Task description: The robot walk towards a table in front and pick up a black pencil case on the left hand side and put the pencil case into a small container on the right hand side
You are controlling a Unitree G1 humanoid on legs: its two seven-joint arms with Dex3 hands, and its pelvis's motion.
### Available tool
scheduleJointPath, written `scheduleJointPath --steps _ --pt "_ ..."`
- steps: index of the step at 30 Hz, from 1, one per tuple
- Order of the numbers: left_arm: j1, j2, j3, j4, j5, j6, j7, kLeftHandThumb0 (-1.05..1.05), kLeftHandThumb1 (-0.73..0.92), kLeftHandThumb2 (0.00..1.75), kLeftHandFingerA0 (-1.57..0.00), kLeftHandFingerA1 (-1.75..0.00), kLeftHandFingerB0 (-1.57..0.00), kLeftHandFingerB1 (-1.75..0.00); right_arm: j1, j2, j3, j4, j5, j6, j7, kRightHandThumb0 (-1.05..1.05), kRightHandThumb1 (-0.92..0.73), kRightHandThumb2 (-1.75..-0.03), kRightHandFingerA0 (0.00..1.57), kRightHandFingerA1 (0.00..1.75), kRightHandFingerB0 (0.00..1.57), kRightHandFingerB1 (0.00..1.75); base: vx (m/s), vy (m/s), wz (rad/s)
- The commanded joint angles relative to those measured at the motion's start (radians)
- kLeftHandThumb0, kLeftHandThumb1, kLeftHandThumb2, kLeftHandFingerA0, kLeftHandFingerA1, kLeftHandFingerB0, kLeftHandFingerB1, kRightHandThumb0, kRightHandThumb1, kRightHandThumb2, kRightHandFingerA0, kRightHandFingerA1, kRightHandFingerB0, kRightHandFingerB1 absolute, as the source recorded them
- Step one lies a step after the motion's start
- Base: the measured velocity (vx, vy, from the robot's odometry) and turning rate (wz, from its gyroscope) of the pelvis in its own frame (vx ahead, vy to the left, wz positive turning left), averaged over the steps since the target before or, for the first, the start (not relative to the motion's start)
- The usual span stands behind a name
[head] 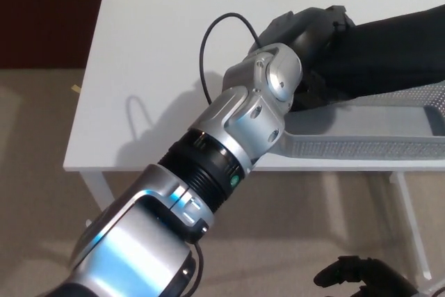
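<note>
Left hand (306, 27) fingers clamped round the left end of the black pencil case (396, 53). Case runs right from the fingers, over the mesh container (361, 148) far rim. Right hand (351, 276) at bottom edge, grip state unreadable.

- A white table (153, 46) with a plain rectangular top; its left and near edges are in full view, while the right side runs out of the picture
- It stands on a beige floor (35, 172); thin white legs (97, 189) show under its near corners
- A silver mesh container (361, 149) lies directly on the top, on the right and close along the near edge; its left end is hidden behind the robot's arm (243, 123)
- A soft grey shadow (135, 126) falls on the bare left part
</note>
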Motion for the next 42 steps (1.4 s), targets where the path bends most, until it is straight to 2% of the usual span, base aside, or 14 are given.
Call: scheduleJointPath --steps 1,6,10,11,12,14,15,17,18,19,20,21,37,42 --pt "-0.051 -0.209 -0.008 0.025 -0.038 0.004 0.039 -0.21 0.74 0.65 -0.7 -1.42 -0.71 -0.71 0.006 -0.022 0.007 -0.026 -0.018 0.04 0.012 -0.49 -0.69 -0.74 0.65 0.64 0.48 0.71 0.0 0.0 0.0" --pt "-0.065 -0.215 -0.01 0.04 -0.048 0.013 0.031 -0.23 0.79 0.63 -0.69 -1.16 -0.68 -0.54 0.005 -0.022 0.005 -0.034 -0.017 0.046 0.013 -0.48 -0.68 -0.75 0.63 0.63 0.49 0.72 0.0 0.0 0.0" --pt "-0.075 -0.214 -0.013 0.06 -0.058 -0.005 0.025 -0.25 0.72 0.61 -1.01 -0.95 -0.7 -0.5 -0.004 -0.023 0.009 -0.028 -0.022 0.044 0.02 -0.48 -0.68 -0.75 0.6 0.63 0.47 0.7 0.0 0.0 0.0" --pt "-0.06 -0.211 -0.015 0.049 -0.069 -0.027 0.01 -0.46 0.55 0.57 -0.57 -0.69 -0.21 -0.29 -0.006 -0.021 0.012 -0.03 -0.026 0.049 0.017 -0.48 -0.68 -0.75 0.62 0.63 0.47 0.7 0.0 0.0 0.0" --pt "-0.053 -0.21 -0.016 0.045 -0.073 -0.037 0.004 -0.46 0.55 0.57 -0.57 -0.69 -0.21 -0.29 -0.006 -0.02 0.012 -0.031 -0.028 0.051 0.015 -0.48 -0.68 -0.75 0.62 0.63 0.47 0.7 0.0 0.0 0.0" --pt "-0.083 -0.193 -0.064 0.061 -0.048 -0.004 -0.071 -0.76 0.44 0.82 0.0 -0.08 0.0 -0.01 -0.007 -0.02 0.015 -0.029 -0.03 0.05 0.017 -0.48 -0.68 -0.74 0.63 0.63 0.47 0.69 0.0 0.0 0.0" --pt "-0.09 -0.189 -0.076 0.063 -0.043 0.007 -0.086 -0.79 0.45 0.83 0.0 -0.03 0.0 0.0 -0.01 -0.022 0.017 -0.026 -0.033 0.047 0.017 -0.48 -0.68 -0.74 0.63 0.63 0.47 0.69 0.0 0.0 0.0" --pt "-0.096 -0.184 -0.09 0.066 -0.042 0.015 -0.101 -0.87 0.52 0.57 0.0 0.0 0.0 0.0 -0.013 -0.023 0.017 -0.021 -0.032 0.04 0.019 -0.48 -0.68 -0.74 0.63 0.63 0.47 0.69 0.0 0.0 0.0" --pt "-0.091 -0.179 -0.097 0.063 -0.042 0.015 -0.106 -0.87 0.46 0.86 0.0 0.0 0.0 -0.01 -0.017 -0.022 0.018 -0.016 -0.032 0.041 0.019 -0.48 -0.68 -0.74 0.63 0.63 0.47 0.69 0.0 0.0 0.0" --pt "-0.088 -0.174 -0.102 0.059 -0.044 0.014 -0.107 -0.88 0.47 0.87 0.0 0.0 0.0 -0.01 -0.02 -0.023 0.017 -0.016 -0.033 0.044 0.022 -0.48 -0.67 -0.74 0.63 0.63 0.47 0.69 0.0 0.0 0.0" --pt "-0.088 -0.173 -0.104 0.057 -0.046 0.014 -0.107 -0.88 0.47 0.87 0.0 0.0 0.0 -0.01 -0.02 -0.023 0.017 -0.017 -0.033 0.045 0.023 -0.48 -0.67 -0.74 0.63 0.63 0.47 0.69 0.0 0.0 0.0" --pt "-0.086 -0.169 -0.107 0.054 -0.047 0.016 -0.106 -0.94 0.58 0.59 0.0 0.0 0.0 0.0 -0.021 -0.023 0.018 -0.023 -0.034 0.052 0.025 -0.48 -0.67 -0.74 0.64 0.63 0.48 0.7 0.0 0.0 0.0" --pt "-0.053 -0.092 -0.146 -0.019 -0.046 0.02 -0.148 -1.0 0.59 0.6 0.0 0.0 0.0 0.0 -0.026 -0.014 0.021 -0.057 -0.023 0.083 0.049 -0.47 -0.65 -0.75 0.63 0.63 0.48 0.7 0.0 0.0 0.0" --pt "-0.011 0.112 -0.128 -0.422 -0.015 0.035 -0.241 -0.96 0.59 0.61 0.0 0.0 0.0 0.0 -0.033 -0.016 0.043 -0.046 -0.046 0.079 0.035 -0.46 -0.66 -0.74 0.64 0.63 0.49 0.69 0.0 0.0 0.0"
